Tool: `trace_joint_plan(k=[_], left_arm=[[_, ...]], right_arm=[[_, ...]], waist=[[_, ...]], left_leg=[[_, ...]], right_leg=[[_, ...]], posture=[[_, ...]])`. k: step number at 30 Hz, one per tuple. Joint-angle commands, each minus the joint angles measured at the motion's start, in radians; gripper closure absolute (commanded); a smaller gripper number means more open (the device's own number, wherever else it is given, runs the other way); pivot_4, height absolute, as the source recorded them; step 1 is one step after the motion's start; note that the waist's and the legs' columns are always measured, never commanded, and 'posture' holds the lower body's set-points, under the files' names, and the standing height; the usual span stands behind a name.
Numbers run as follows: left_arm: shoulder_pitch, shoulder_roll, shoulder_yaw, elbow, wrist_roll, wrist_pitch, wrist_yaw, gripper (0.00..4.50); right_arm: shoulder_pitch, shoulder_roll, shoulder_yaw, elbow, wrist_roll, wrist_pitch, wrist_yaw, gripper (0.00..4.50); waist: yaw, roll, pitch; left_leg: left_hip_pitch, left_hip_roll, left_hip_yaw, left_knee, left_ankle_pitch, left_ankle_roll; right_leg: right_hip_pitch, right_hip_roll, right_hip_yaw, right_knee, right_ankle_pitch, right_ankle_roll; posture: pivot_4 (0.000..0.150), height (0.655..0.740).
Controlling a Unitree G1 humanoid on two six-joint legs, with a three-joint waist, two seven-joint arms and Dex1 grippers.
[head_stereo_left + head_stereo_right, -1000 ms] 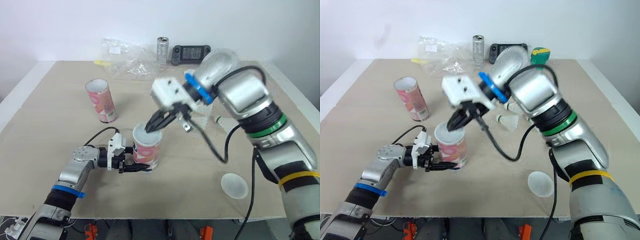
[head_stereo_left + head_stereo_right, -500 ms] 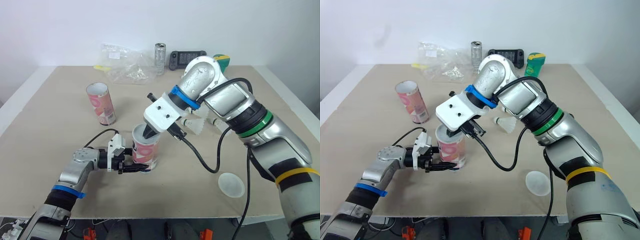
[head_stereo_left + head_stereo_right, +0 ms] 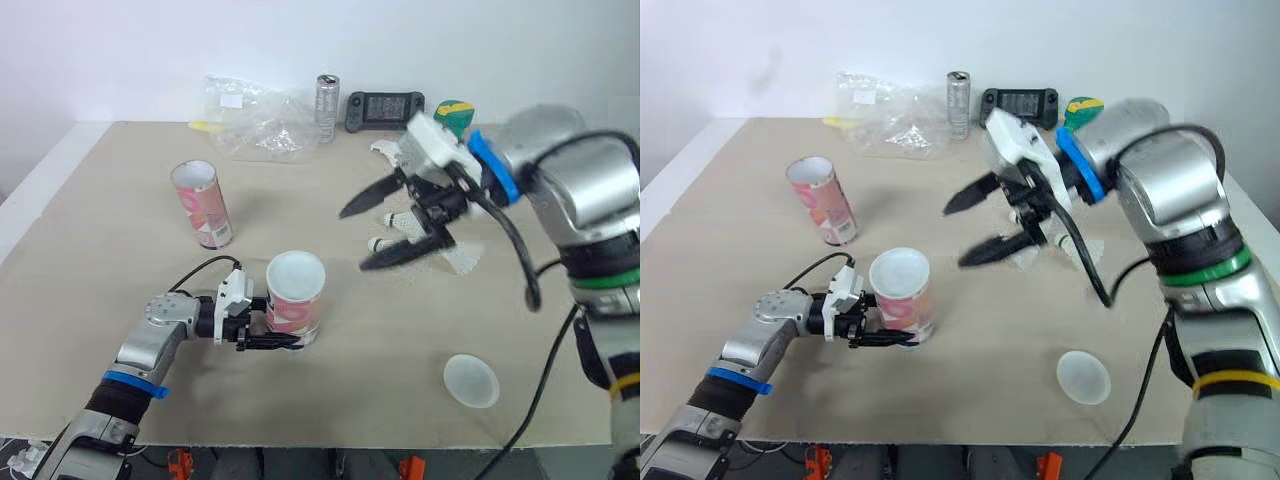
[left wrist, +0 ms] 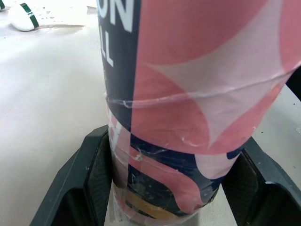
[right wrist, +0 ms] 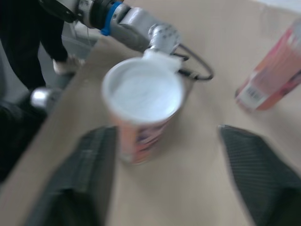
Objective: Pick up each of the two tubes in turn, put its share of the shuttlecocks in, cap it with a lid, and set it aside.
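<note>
Right gripper (image 5: 165, 128) with its two black fingers (image 5: 89, 174) spread wide, hanging above the tan table (image 5: 197, 160). Between the fingers, farther off, stands a pink capped tube (image 5: 141, 122), upright, its white lid (image 5: 142, 92) seated on the rim. The left arm (image 5: 136, 21) reaches the tube's far side, trailing a black cable (image 5: 200, 75). A second pink tube (image 5: 275, 73) stands well apart.

The near tube (image 3: 293, 312), pink, white and navy, stands upright near the table's front centre-left, its base clamped in the left claw (image 3: 272, 336) and a white lid (image 3: 295, 271) seated on top. The far tube (image 3: 204, 206) stands open-mouthed, well apart to the far left. White shuttlecocks (image 3: 396, 219) lie right of centre. A loose lid (image 3: 470, 380) lies flat, near right.
</note>
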Motion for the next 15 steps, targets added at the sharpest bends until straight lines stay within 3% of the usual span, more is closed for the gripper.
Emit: trace_joint_plan(k=[1, 3, 7, 15], left_arm=[[0.015, 0.005, -0.009, 0.041, 0.069, -0.020, 0.037, 0.89], [0.012, 0.000, 0.005, 0.031, 0.047, -0.012, 0.028, 0.03], [0.026, 0.016, 0.019, 0.001, 0.050, -0.052, 0.014, 0.03], [0.113, 0.123, 0.056, -0.060, 0.046, -0.058, -0.010, 0.03]], right_arm=[[0.110, -0.037, -0.139, -0.201, 0.097, 0.118, -0.111, 0.00], [0.208, -0.035, -0.186, -0.288, 0.118, 0.134, -0.176, 0.00], [0.409, -0.010, -0.264, -0.380, 0.096, 0.080, -0.292, 0.00], [0.545, 0.000, -0.268, -0.427, 0.090, 0.067, -0.376, 0.00]], waist=[[0.001, 0.000, 0.000], [-0.001, 0.000, 0.002], [0.000, -0.002, 0.003], [-0.006, -0.002, 0.006]], left_leg=[[0.000, 0.000, -0.001, 0.000, 0.000, 0.000], [-0.001, 0.000, 0.000, 0.001, 0.000, 0.000], [-0.002, 0.000, -0.001, 0.005, 0.000, 0.000], [-0.003, 0.000, 0.001, 0.005, 0.000, 0.000]], right_leg=[[0.000, 0.000, 0.000, 0.000, -0.002, 0.003], [0.000, 0.000, 0.000, 0.000, -0.002, 0.006], [0.001, 0.000, -0.001, -0.001, -0.002, 0.008], [-0.001, 0.000, 0.002, -0.001, 0.000, 0.010]], posture=[[0.150, 0.7213], [0.150, 0.7213], [0.150, 0.7213], [0.150, 0.7213]])
